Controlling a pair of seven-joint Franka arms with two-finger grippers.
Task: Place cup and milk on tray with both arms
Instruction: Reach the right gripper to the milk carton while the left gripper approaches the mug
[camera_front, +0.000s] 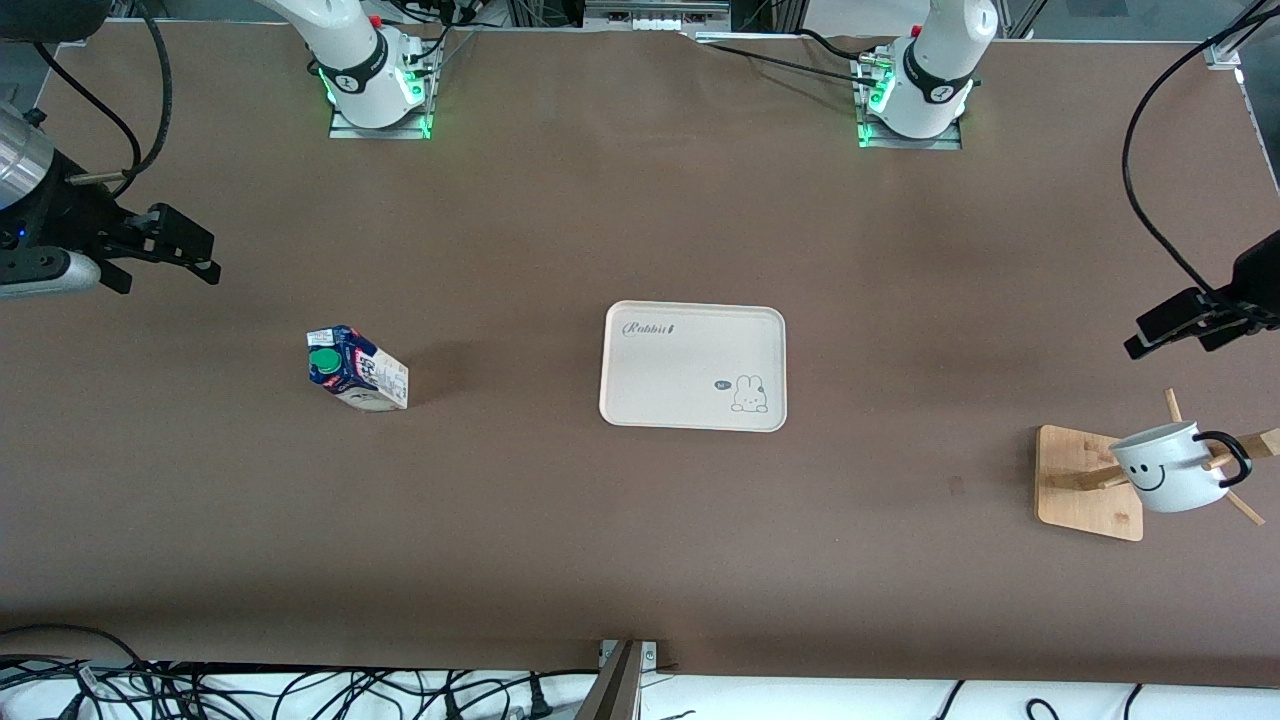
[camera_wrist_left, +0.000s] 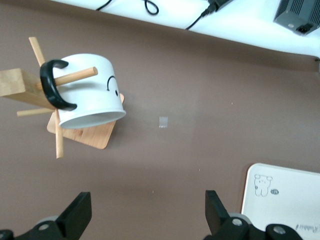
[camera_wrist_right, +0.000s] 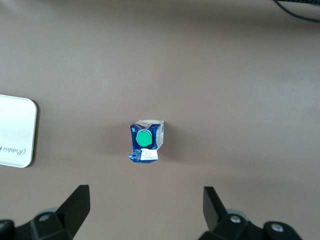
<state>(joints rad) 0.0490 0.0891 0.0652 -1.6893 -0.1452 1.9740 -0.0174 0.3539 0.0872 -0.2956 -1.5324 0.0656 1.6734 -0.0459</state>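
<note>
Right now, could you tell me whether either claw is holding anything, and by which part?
Nothing is held. The left claw and right claw both hang open and empty above bare table.

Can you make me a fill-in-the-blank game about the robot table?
1. The white smiley mug hangs on a wooden ____.
2. The milk carton has a round cap colored ____.
3. The cream tray shows a little drawing of a ____.
4. The left gripper and the right gripper both have their fingers ____.

Missing words: rack; green; rabbit; open
</note>
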